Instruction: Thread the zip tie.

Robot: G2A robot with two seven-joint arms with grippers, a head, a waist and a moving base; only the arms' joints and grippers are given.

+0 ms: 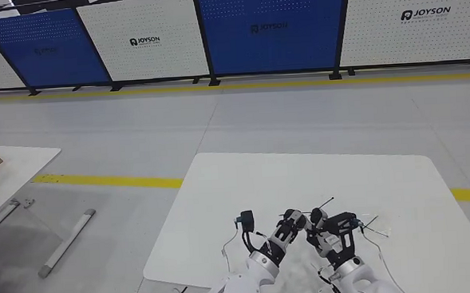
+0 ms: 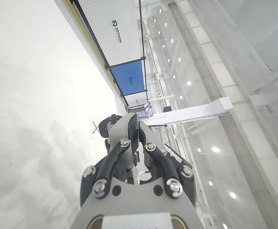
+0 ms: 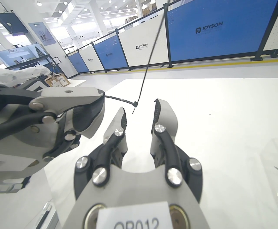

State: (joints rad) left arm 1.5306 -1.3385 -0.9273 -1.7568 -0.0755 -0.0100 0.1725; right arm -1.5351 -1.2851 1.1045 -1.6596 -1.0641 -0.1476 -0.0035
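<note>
1. Right wrist view: the right gripper (image 3: 140,106), with grey metal fingers and black ribbed pads, has its fingers spread apart and holds nothing.
2. Just in front of its fingertips, between them, is the small square head of the thin black plastic zip tie (image 3: 135,103). I cannot tell if the head touches a pad.
3. The long tail of the tie passes through this head. A short end sticks out on the side toward the gripper, and the rest goes away from it as one straight line.
4. From the head, the other part of the strap runs sideways to the left gripper (image 3: 102,95), which has the same build. Its two fingers are pressed together on this strap.
5. In the left wrist view the same pinch is seen. The black pads meet, with the thin strap between them.
6. In the top view both grippers are close together over the near part of the white rectangular table (image 1: 300,175).
7. Beyond the table lies the grey floor with a yellow line (image 1: 109,181). Behind it stands a fence of blue and white perforated panels (image 1: 272,24).
</note>
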